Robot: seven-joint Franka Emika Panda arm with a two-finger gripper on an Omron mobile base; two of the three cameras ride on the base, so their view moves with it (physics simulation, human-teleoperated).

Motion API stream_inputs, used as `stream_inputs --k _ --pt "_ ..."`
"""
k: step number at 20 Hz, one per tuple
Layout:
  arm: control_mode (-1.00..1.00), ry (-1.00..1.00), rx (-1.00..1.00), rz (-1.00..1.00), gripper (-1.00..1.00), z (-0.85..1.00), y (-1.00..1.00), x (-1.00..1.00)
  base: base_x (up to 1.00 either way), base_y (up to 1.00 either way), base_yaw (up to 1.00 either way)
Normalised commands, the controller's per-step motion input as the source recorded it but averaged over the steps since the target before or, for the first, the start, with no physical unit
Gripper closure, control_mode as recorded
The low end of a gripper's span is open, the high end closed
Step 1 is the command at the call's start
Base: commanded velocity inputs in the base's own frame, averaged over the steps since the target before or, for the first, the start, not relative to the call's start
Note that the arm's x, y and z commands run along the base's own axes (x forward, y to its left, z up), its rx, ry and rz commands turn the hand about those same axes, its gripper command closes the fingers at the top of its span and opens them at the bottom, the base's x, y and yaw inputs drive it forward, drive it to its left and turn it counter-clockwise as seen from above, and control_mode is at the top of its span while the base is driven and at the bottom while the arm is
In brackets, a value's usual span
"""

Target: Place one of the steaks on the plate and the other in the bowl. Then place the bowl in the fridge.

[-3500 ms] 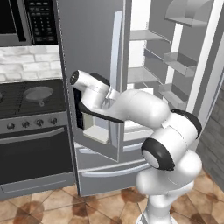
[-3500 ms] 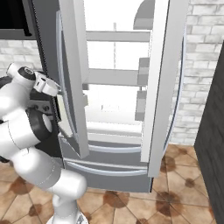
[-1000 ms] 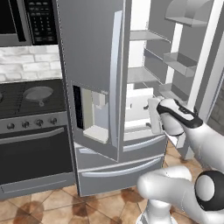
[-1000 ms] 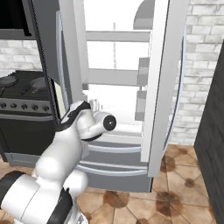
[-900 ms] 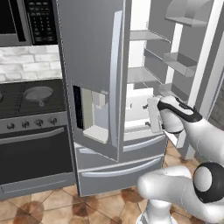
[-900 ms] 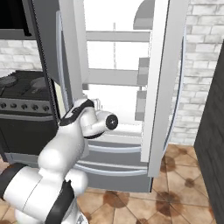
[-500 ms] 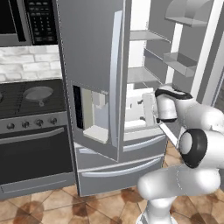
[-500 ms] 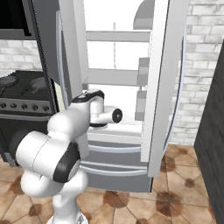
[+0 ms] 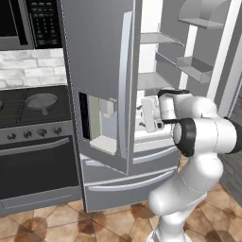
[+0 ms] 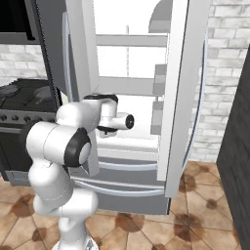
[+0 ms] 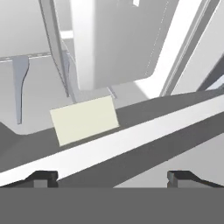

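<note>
You have the fridge (image 9: 101,71) standing with both upper doors swung open, its white inside and shelves showing between them. Its left door, the one with the water dispenser (image 9: 100,124), hangs open toward the stove (image 9: 33,123), and the two lower drawers are closed beneath. The arm is folded up in front of the opening, with the gripper (image 9: 147,115) held at about the height of the lowest shelf, just inside the gap between the doors. In the right base view you see the same hand (image 10: 128,121) in front of the lit compartment.

In the hand view the two finger tips (image 11: 41,177) sit far apart at the bottom corners, so the jaws are spread wide, and nothing lies between them. Ahead of them you see grey and white fridge surfaces and a pale yellowish rectangular panel (image 11: 84,119), though at this angle you probably cannot tell what that panel belongs to.

A grey pan (image 9: 41,100) rests on the stove top.
</note>
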Motion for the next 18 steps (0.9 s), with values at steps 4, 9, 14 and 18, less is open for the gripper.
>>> stream_inputs --k 4,9,14,18 --pt "-1.0 -0.05 0.01 0.0 -1.0 0.0 0.71 0.04 0.0 0.0 0.0" --pt "-1.0 -0.06 0.04 0.03 -1.0 0.0 0.57 -0.06 0.0 0.0 0.0" --pt "-1.0 -0.06 0.03 0.09 -1.0 0.0 0.64 -0.55 0.0 0.0 0.0" --pt "-1.0 -0.01 0.0 0.18 -1.0 0.04 0.96 -0.67 0.0 0.0 0.0"
